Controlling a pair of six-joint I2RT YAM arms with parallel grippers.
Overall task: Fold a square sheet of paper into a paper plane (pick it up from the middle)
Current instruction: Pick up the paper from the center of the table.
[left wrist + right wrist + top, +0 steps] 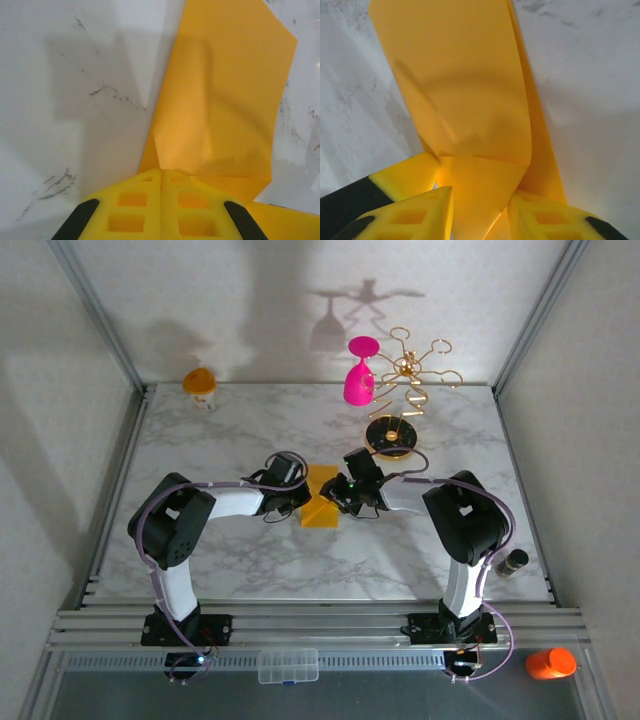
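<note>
The yellow-orange square sheet of paper (322,502) lies partly folded on the marble table (230,425), between both grippers. My left gripper (303,498) is at its left edge. In the left wrist view its yellow fingers are shut together (161,172), tips touching the sheet (225,100) where a crease ends; I cannot tell if paper is pinched between them. My right gripper (338,500) is at the sheet's right side. Its jaws (480,195) stand apart, with a folded flap of the sheet (460,90) rising between them. No finished paper plane is in view.
A gold rack (410,370) on a round black base (390,435) stands just behind the right gripper, with a pink goblet (360,375) hanging on it. An orange-topped white cup (200,385) sits at the far left. A small dark cylinder (512,562) lies at the right edge.
</note>
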